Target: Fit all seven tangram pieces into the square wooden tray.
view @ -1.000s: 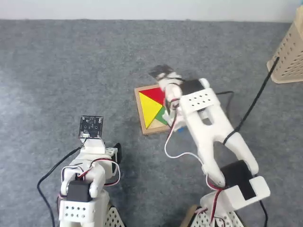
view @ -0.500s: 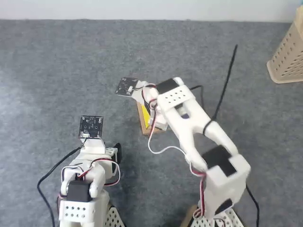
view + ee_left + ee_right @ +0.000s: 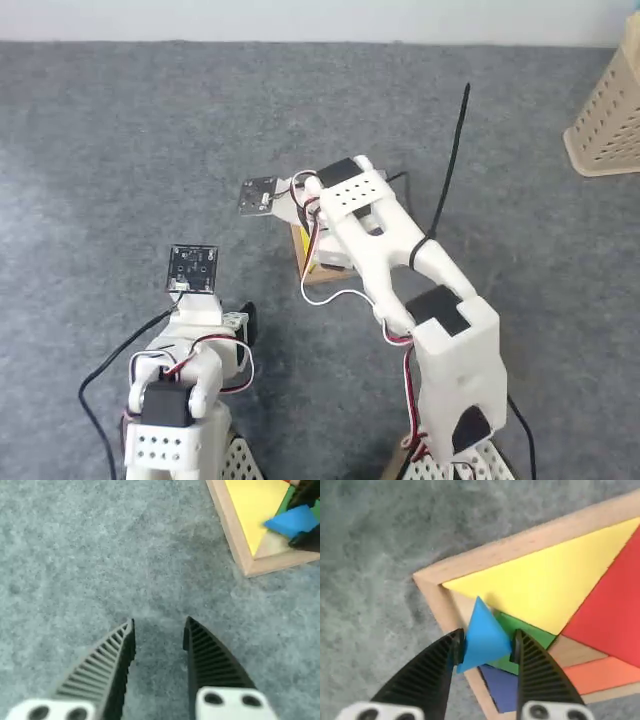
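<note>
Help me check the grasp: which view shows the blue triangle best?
The right wrist view: the blue triangle sits close up, pinched in the right gripper over the tray corner. The left wrist view catches it far off, partly hidden. In the high view, the right arm covers that spot.

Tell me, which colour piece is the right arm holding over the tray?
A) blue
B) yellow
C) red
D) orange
A: the right wrist view shows a blue triangle pinched between that arm's jaws, over the tray corner.
</note>
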Action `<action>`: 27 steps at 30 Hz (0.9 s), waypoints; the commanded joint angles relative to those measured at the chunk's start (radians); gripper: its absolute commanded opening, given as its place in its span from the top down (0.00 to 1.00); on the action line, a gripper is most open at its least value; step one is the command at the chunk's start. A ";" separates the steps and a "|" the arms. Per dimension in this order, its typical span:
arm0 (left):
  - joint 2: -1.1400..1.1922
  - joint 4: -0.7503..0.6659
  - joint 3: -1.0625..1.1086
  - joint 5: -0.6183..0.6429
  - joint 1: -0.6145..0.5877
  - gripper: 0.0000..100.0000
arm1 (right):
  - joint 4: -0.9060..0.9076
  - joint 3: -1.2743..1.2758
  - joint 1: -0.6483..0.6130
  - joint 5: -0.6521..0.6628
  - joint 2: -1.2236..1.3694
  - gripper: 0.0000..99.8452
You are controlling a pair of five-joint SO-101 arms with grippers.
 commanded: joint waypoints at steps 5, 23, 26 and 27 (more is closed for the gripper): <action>-0.020 -0.006 -0.002 0.006 -0.003 0.85 | 0.012 -0.049 0.008 0.098 -0.016 0.88; -0.020 -0.006 -0.002 0.006 -0.003 0.85 | 0.033 -0.098 0.025 0.149 -0.027 0.78; -0.020 -0.006 -0.002 0.006 -0.003 0.85 | 0.090 -0.144 0.024 0.149 -0.027 0.83; -0.020 -0.006 -0.002 0.006 -0.003 0.85 | 0.111 -0.163 0.021 0.149 -0.027 0.84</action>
